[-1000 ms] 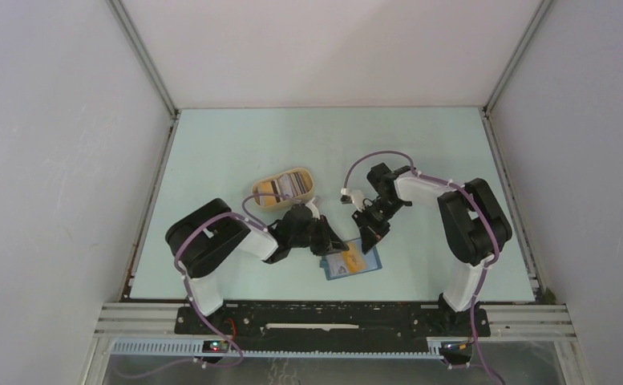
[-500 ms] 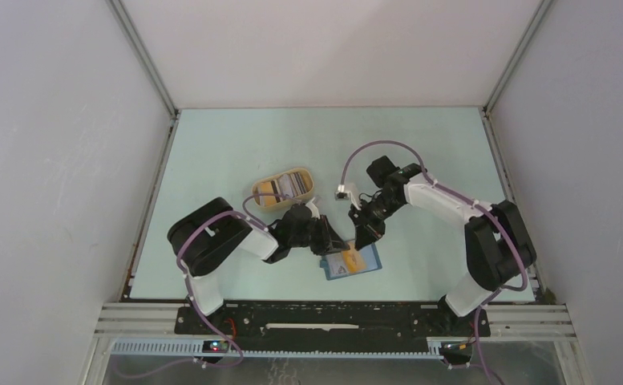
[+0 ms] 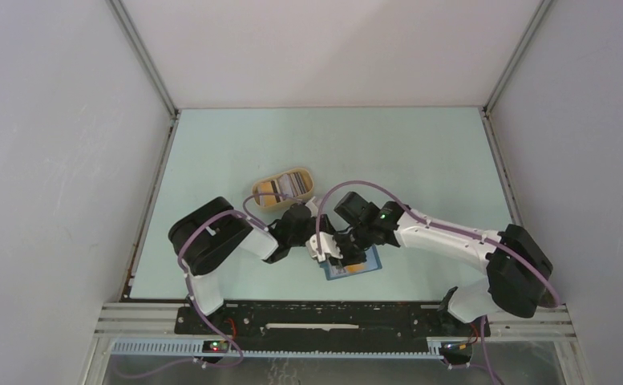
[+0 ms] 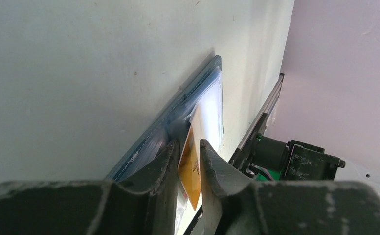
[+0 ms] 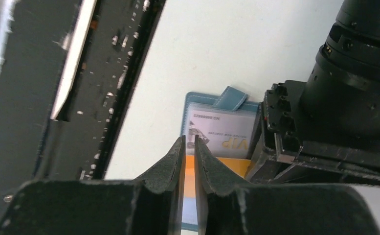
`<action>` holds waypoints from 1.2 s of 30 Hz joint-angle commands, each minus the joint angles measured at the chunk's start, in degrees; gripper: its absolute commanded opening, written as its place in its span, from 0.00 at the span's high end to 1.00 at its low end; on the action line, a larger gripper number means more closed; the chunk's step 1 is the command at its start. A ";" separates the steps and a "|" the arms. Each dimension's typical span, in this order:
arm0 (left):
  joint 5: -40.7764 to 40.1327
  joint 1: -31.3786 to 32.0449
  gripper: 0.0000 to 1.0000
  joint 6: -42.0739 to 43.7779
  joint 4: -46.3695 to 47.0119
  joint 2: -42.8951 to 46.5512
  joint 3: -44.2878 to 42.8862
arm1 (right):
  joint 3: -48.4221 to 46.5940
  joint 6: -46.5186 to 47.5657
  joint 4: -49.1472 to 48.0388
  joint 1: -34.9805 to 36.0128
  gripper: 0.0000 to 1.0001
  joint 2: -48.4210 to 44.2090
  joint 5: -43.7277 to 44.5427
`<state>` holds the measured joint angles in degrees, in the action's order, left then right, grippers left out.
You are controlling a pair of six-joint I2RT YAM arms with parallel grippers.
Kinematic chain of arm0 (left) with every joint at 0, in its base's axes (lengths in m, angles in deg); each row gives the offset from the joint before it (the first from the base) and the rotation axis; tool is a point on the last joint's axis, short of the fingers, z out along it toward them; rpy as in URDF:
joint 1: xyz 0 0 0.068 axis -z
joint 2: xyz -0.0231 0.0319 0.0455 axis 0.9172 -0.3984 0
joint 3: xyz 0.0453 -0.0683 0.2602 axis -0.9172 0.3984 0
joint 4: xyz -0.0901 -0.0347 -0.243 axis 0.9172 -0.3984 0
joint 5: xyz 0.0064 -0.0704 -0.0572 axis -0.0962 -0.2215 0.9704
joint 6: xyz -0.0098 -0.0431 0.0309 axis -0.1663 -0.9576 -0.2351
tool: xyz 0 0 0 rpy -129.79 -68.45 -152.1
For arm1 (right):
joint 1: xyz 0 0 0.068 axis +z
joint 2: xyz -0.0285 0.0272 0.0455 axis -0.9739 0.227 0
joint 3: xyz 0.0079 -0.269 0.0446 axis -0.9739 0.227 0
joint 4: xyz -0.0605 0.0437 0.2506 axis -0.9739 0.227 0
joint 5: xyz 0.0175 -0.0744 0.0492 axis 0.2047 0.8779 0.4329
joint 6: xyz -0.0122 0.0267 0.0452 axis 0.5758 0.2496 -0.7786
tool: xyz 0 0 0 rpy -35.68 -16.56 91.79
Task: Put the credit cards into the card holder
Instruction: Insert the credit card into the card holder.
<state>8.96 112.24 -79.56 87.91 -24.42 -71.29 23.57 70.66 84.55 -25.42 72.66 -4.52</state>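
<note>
Across the table [image 3: 420, 152] the right arm [image 3: 452, 237] stretches low, its right gripper [image 5: 189, 142] only a thin slit apart above the open card holder [image 5: 202, 98]. The left arm [image 3: 220, 241] is folded in opposite, its left gripper [image 4: 189, 144] slightly parted astride the yellow-orange card [image 4: 189, 169]. Whether either grips that card cannot be told. A tan tray [image 3: 269, 202] holds more credit cards [image 3: 285, 184]. From above, both wrists cover part of the holder near the front edge.
</note>
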 commanded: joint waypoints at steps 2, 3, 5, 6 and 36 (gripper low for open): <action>-0.58 -0.36 0.72 2.04 -1.25 -1.69 1.72 | 0.41 2.97 -8.79 2.44 0.81 1.81 9.19; -0.51 -0.38 0.72 2.06 -1.15 -1.86 1.65 | 0.66 2.82 -9.54 2.50 0.81 2.03 9.82; -0.33 -0.36 0.72 2.06 -0.90 -2.19 1.56 | 1.44 2.49 -11.54 2.71 0.81 2.36 11.28; -0.25 -0.43 0.72 2.03 -0.75 -2.22 1.55 | 1.75 2.46 -12.24 2.90 0.81 2.65 11.96; 0.17 -0.66 0.70 2.04 -0.52 -2.65 1.80 | 10.55 7.10 -12.92 1.81 0.82 1.09 23.16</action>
<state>9.92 112.06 -79.60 90.49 -25.51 -71.00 33.66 77.81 71.28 -22.33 76.11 16.84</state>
